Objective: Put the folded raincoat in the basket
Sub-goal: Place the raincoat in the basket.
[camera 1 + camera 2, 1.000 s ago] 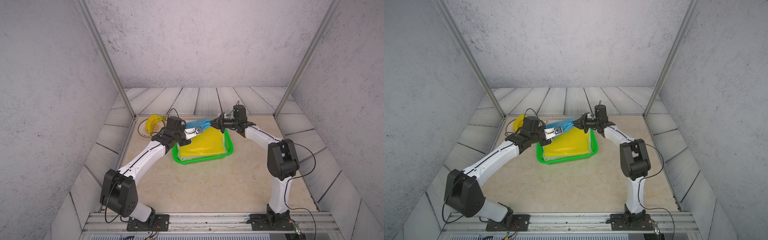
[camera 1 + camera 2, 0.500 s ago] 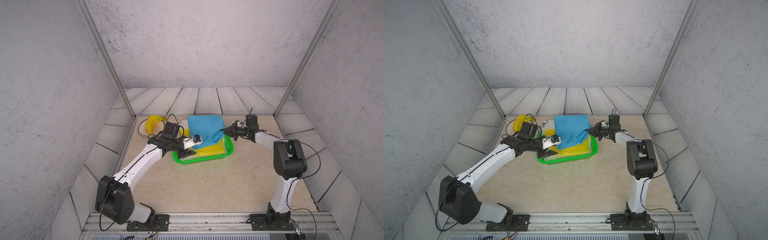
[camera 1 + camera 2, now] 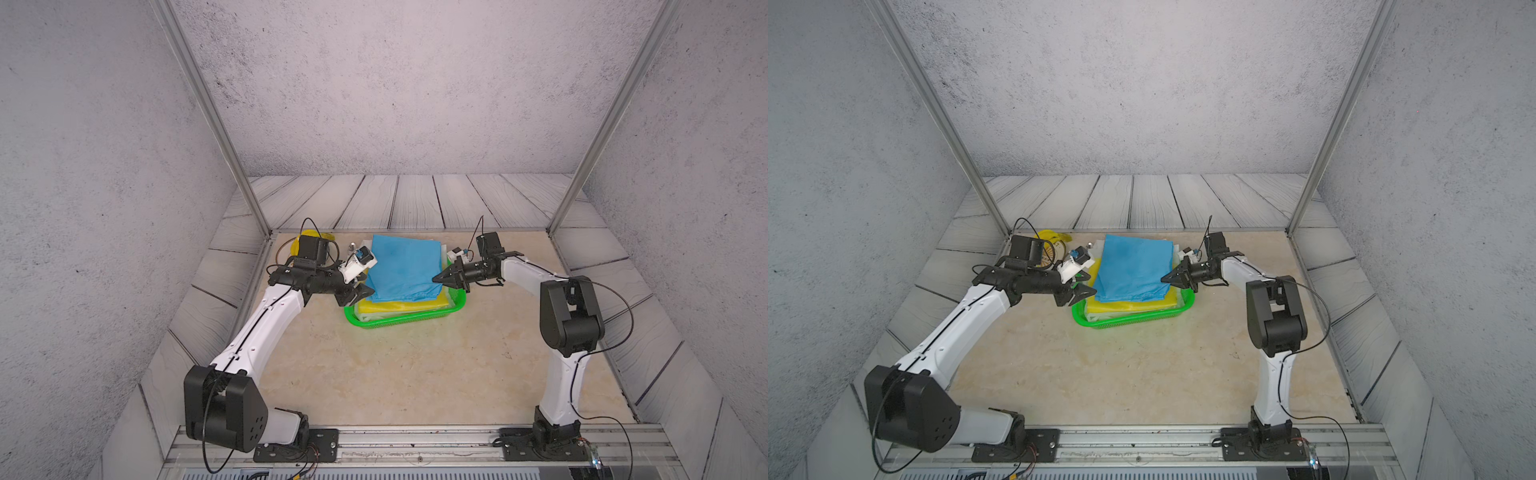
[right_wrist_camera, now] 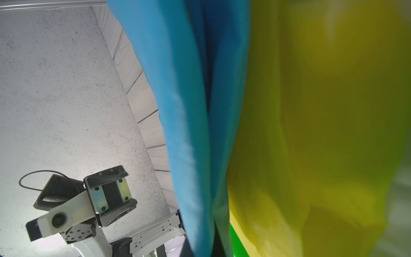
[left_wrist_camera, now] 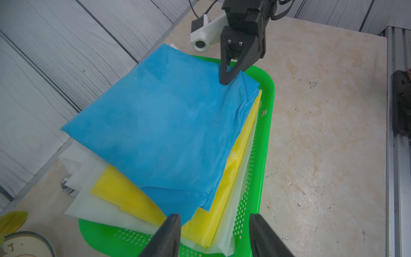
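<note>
The right jaws are pressed together at the right-hand edge of the blue raincoat (image 3: 403, 266). Creases fanning out from their tip in the left wrist view suggest they are pinching the fabric there. The right wrist view, with blue folds running down toward the jaws, agrees. The left jaws are spread and empty, with the raincoat's nearest corner lying just ahead of the gap, not gripped. The raincoat lies folded flat as the top layer of a stack. Beneath it is a yellow garment (image 3: 386, 306) and beneath that a translucent white garment (image 5: 89, 200). All are carried by the green basket (image 3: 399, 323), which stands on the desk (image 3: 395, 374) between the two arms. Assessment: placement is nearly complete, since the raincoat rests on the stack over the basket and its left side is free of any grip. Outstanding: the right jaws have to let go and both arms have to clear. Noted defect: the raincoat sits skewed to the basket, and its far end, with the layers under it, appears to overhang the back rim rather than lie inside. Condition of the item: a thin, matt, bright blue sheet folded to a rough rectangle, mostly smooth, with loose ripples along the front edge where lower plies show.
</note>
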